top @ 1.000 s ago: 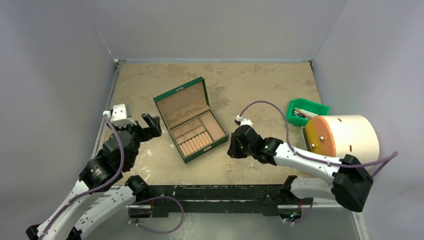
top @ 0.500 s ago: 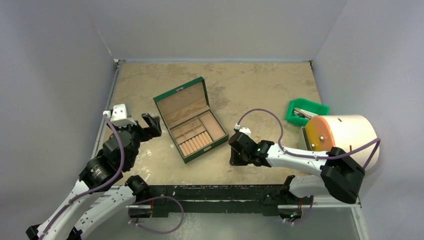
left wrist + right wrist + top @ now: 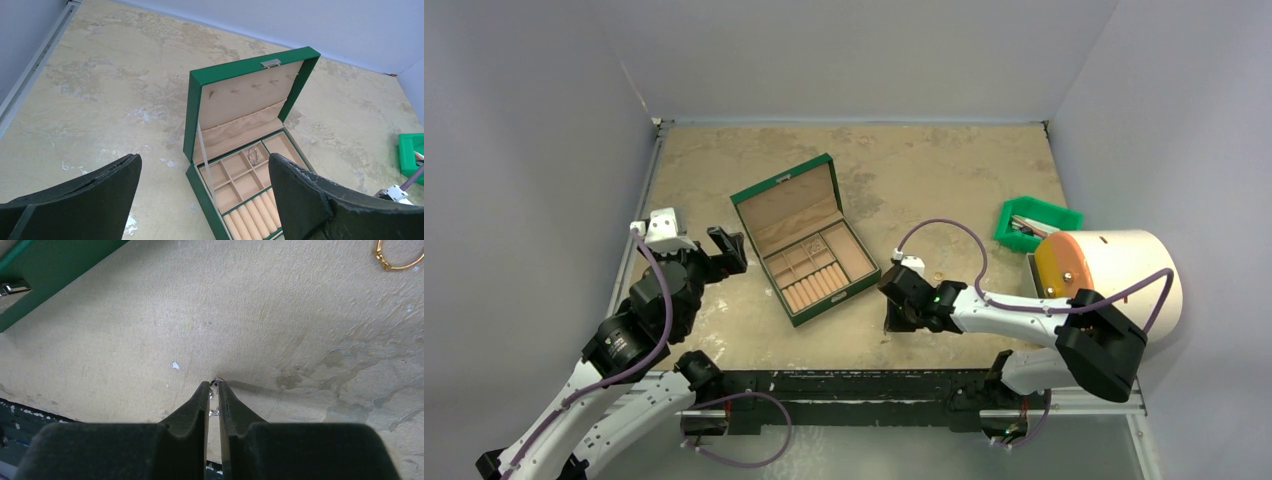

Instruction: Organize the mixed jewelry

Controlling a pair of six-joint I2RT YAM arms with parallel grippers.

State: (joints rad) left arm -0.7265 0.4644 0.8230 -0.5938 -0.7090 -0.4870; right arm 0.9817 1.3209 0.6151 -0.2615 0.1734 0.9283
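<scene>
My right hand (image 3: 213,387) has dropped to the mottled tan table (image 3: 300,315), right of the open green jewellery box (image 3: 809,240). It is almost closed, pinching a tiny silver stud (image 3: 215,383). I note the left hand (image 3: 727,249) hovers wide open, empty.

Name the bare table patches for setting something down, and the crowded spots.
Bare: the wide strip of table between the green box and the back wall, and the stretch between box and green bin. Crowded: the right edge, with bin and white drum, and beside the box where the right hand pinches a tiny silver piece near a gold ring.
</scene>
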